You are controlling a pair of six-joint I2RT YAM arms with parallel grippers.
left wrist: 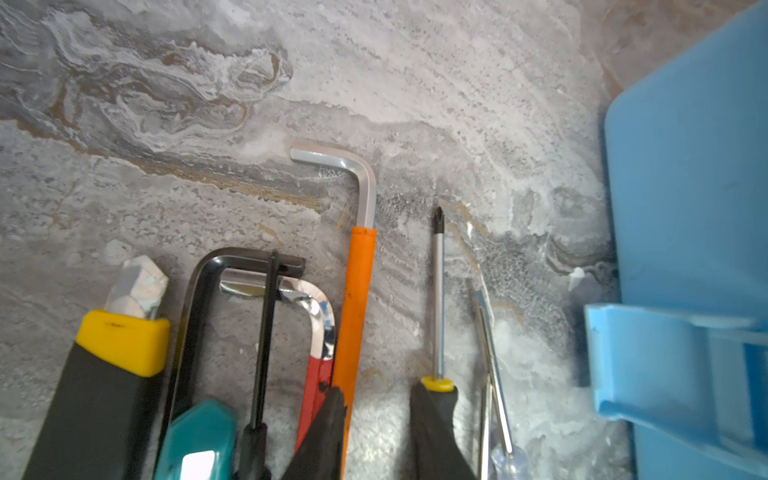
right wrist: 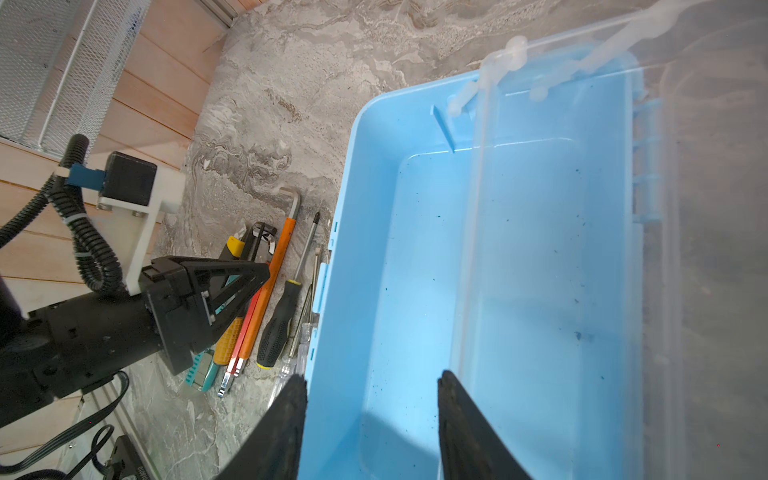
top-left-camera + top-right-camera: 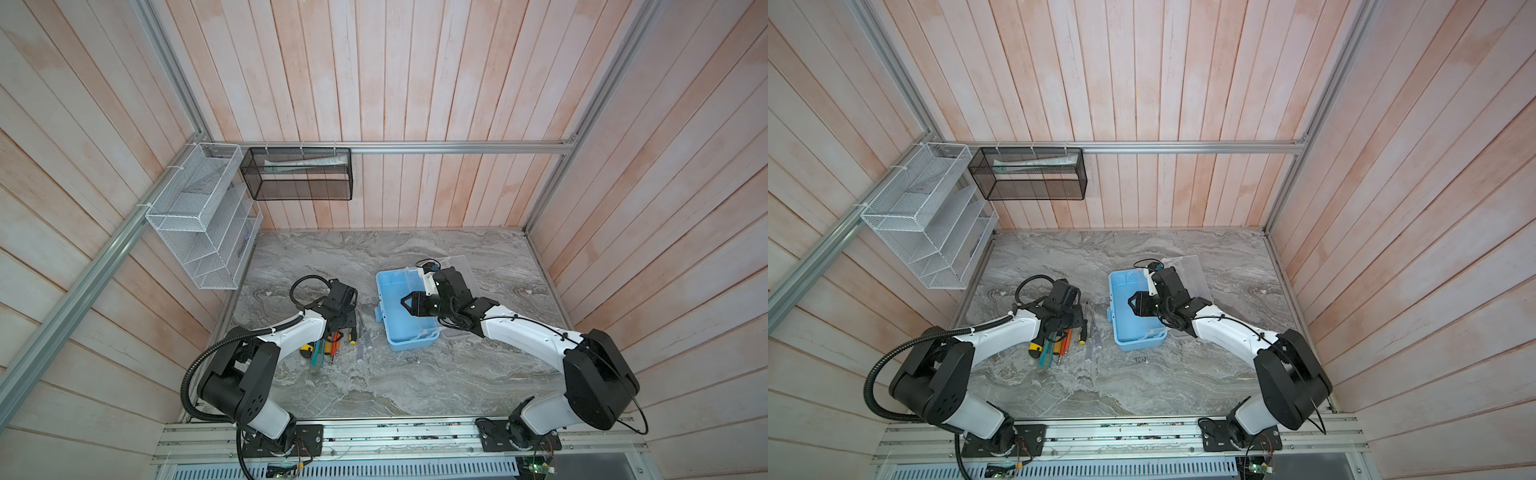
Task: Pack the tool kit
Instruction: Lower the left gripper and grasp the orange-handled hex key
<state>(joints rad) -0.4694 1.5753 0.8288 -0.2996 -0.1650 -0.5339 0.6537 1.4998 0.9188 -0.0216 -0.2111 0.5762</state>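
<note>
Right wrist view: your half-open right pincer hangs empty above the empty blue toolbox; tools lie unpacked below your narrowly parted, empty left pincer.

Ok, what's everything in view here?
toolbox: one, blue, open, empty, right of centre
lid: one, clear, swung open beside it
utility knife: one, yellow-black, row left of toolbox
hex keys: at least three, orange, red, black, same row
teal tool: one, teal, same row
Phillips screwdriver: one, black-yellow handle, same row
clear screwdrivers: seemingly two, nearest toolbox
mesh rack: one, white, left wall
mesh basket: one, black, back wall
tabletop: one, grey marble
left gripper: black, slightly open over tools
right gripper: black, open, empty, over toolbox
</note>
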